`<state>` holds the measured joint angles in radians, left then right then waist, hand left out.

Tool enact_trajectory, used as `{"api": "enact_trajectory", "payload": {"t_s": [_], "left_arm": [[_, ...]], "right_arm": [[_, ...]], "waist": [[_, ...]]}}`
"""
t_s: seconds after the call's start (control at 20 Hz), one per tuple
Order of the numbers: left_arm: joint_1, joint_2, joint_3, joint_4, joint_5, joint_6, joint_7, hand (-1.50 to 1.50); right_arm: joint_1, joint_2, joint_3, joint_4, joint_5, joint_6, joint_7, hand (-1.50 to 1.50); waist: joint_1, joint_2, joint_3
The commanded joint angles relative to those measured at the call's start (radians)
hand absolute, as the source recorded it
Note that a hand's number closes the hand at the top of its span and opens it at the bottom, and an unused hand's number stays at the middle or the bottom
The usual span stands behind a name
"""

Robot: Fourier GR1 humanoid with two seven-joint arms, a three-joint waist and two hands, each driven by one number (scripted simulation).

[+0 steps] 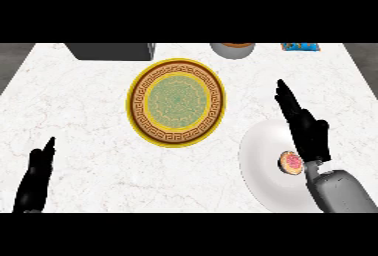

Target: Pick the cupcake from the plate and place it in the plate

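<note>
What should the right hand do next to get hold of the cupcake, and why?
Probably draw the right hand back and lower it toward the cupcake. Its fingers are straight and reach past the cupcake, which sits untouched on the white plate beside the wrist. The patterned plate waits to the left; the left hand rests open near the lower edge.
</note>
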<state>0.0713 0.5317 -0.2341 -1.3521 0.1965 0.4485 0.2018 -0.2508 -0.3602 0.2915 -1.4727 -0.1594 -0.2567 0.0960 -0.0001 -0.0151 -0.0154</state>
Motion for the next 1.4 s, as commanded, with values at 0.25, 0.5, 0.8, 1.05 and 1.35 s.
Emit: {"api": "enact_trajectory", "payload": {"t_s": [0.25,0.5,0.8,1.05,1.35], "left_arm": [[0.225,0.159,0.026,-0.323,-0.071,0.036,-0.081,0.0],[0.343,0.196,0.06,-0.343,-0.06,0.038,-0.11,0.0],[0.307,0.179,0.073,-0.311,-0.064,0.013,-0.224,0.0],[0.217,0.141,0.057,-0.309,-0.029,-0.064,-0.308,0.0],[0.165,0.108,0.035,-0.265,-0.037,-0.09,-0.341,0.0]], "right_arm": [[-0.019,0.227,-0.319,-0.185,-0.212,-0.282,-0.119,-1.5],[0.073,0.156,-0.401,-0.135,-0.008,-0.517,-0.188,-1.5],[0.119,0.309,-0.371,-0.25,0.055,-0.677,-0.308,-1.5],[0.374,0.338,-0.169,-0.434,0.182,-0.714,-0.225,-1.5],[0.622,0.171,-0.04,-0.463,0.352,-0.669,0.05,-1.5]], "waist": [[-0.12,-0.048,0.027],[-0.169,-0.048,0.009],[-0.154,-0.031,0.005],[-0.084,-0.004,0.007],[-0.043,0.014,0.006]]}}
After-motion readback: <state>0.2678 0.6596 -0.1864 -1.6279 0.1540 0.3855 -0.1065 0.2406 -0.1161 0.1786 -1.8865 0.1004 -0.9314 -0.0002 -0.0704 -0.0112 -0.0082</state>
